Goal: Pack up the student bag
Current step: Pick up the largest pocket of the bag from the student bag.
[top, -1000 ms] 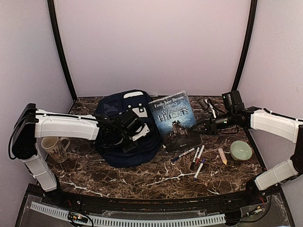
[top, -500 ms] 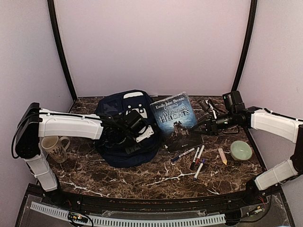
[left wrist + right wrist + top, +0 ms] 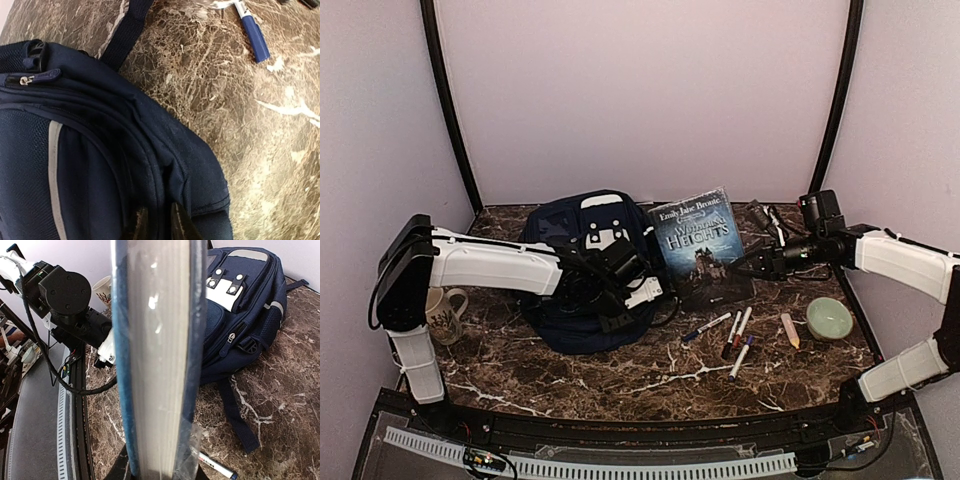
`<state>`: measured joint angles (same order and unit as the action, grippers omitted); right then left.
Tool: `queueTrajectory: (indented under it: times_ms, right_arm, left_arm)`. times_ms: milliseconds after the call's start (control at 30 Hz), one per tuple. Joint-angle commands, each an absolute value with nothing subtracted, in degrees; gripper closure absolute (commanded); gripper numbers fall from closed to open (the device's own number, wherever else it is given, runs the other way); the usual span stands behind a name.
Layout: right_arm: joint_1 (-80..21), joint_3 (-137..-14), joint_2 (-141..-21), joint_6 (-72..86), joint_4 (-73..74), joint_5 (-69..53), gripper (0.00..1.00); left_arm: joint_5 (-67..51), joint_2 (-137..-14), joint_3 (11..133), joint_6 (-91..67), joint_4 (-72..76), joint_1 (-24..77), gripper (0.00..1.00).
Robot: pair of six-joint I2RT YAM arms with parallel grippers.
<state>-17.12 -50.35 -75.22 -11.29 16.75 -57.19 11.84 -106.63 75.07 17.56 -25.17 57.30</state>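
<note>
Your right gripper (image 3: 755,268) is clamped on one edge of the book (image 3: 698,238), which it holds nearly upright, cover toward the top camera, just right of the student bag (image 3: 570,255). The bag lies on the marble table (image 3: 620,375), left of centre. Your left gripper (image 3: 160,226) is at the bag's lower right edge, fingertips narrowly apart over a seam. You cannot tell whether they pinch it.

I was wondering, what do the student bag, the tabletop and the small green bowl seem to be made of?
The student bag looks like woven navy synthetic fabric, matte, with stitching and a mesh panel. The tabletop looks like polished brown marble with white veins, though possibly a printed laminate. The bowl appears glazed ceramic, pale green and smooth.
</note>
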Motion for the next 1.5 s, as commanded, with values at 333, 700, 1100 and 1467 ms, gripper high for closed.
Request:
queueTrajectory:
  times_ms: [333, 700, 1100, 1467]
  right_arm:
    - [-15.8, -53.3, -72.9, -11.6, 11.5, -62.2, 1.0]
    - [-15.6, -52.8, -73.5, -11.7, 11.5, -62.6, 1.0]
    - [-15.6, -52.6, -74.3, -10.4, 10.5, -59.9, 1.0]
    - [-15.6, -61.9, -76.0, 1.3, 15.7, -50.0, 1.0]
  left_arm:
    - [6.3, -104.2, 73.6, 19.3, -22.7, 58.2, 0.66]
    - [29.5, -111.9, 76.1, 19.7, -25.4, 58.2, 0.76]
    - [25.7, -103.8, 78.9, 19.7, -21.3, 58.2, 1.0]
    - [26.3, -95.6, 80.7, 27.7, -6.6, 56.1, 1.0]
